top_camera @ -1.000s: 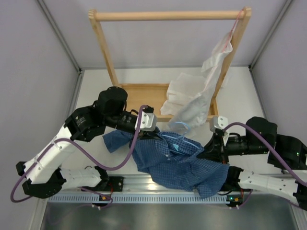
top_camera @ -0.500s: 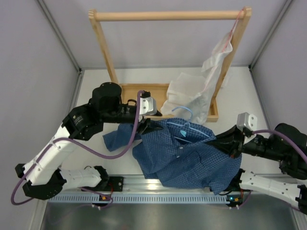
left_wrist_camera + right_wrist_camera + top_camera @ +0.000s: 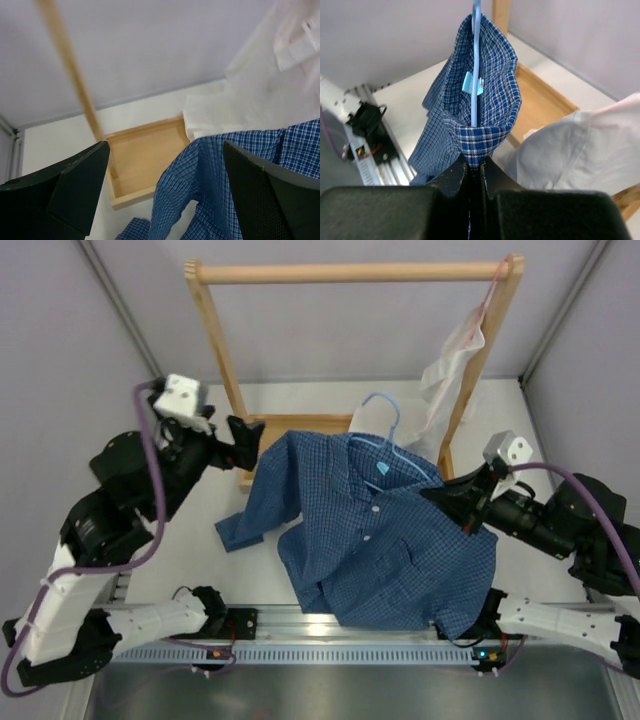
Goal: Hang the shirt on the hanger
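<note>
Right gripper, clenched on the collar fold of the shirt, the hanger wire running down into the pinch, shirt held up in front of the wooden rack, left gripper, jaws spread wide, empty, apart from the shirt.

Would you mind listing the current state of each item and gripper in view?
shirt, hung over the hanger, held up at the collar.
hanger, inside the collar, hook up.
left gripper, open, empty.
right gripper, shut on the shirt collar.
white shirt, hanging from the wooden rack.
</note>
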`<state>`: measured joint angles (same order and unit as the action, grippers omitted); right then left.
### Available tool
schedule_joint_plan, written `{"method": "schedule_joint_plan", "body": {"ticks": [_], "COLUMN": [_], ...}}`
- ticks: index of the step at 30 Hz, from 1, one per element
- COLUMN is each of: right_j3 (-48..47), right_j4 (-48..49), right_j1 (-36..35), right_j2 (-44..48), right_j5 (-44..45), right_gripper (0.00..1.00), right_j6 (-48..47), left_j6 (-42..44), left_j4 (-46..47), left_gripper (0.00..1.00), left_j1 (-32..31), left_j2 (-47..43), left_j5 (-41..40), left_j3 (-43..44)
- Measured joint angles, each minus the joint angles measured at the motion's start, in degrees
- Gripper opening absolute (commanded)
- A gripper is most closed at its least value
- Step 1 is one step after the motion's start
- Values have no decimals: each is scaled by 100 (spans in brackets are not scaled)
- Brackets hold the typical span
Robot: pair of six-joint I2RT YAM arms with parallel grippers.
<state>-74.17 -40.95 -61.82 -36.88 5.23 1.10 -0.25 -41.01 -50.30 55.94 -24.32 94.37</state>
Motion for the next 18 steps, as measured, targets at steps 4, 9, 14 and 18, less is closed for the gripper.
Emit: {"method": "schedule_joint_plan", "body": {"ticks": [4,9,14,18], "right_j3": [-737,-2409,-3519,-3543], "right_j4": [249,686,1147,1497], "right_j1": [0,0,0,0], "right_j2": [-841,-2304,-3228,-3217], "right_j5": [605,1067,1156,1320], "right_gripper": [0,0,0,0], "right_j6": [229,295,-44,-457], "left_j6": [-433,-529,-125,92], "left_j4": [317,820,1499,1895], "left_gripper": [98,98,98,98], "left_j1": [2,2,-2,-2], "left_j2": [-973,-1803,-2645,-3145], "left_j5": [-1078,-1740,-2039,-2214], "left_j3": [-671,-2031,-3685,-3875]}}
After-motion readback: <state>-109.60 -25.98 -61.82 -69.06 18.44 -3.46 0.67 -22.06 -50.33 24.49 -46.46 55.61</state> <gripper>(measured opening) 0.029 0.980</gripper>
